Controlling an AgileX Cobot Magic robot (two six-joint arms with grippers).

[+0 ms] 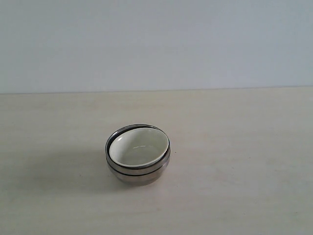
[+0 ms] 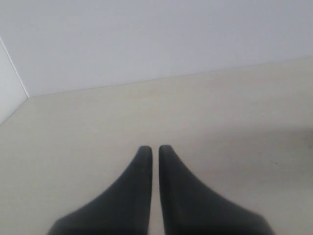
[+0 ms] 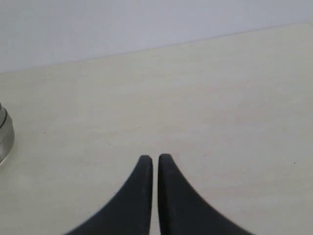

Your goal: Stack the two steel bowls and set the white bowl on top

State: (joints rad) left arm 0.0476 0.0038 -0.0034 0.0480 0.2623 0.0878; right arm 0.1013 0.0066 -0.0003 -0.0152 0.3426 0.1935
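Observation:
In the exterior view the two steel bowls (image 1: 138,169) stand nested in one stack at the middle of the table. The white bowl (image 1: 139,147) sits inside the upper one, tilted slightly, its cream inside showing. Neither arm appears in that view. The left gripper (image 2: 155,148) hangs shut over bare table, with only a thin slit between its dark fingers and nothing in it. The right gripper (image 3: 155,157) is likewise shut and empty. A sliver of a steel bowl (image 3: 4,131) shows at the edge of the right wrist view, well apart from that gripper.
The pale wooden table (image 1: 244,161) runs back to a plain white wall (image 1: 156,44). A wall corner (image 2: 14,73) shows in the left wrist view.

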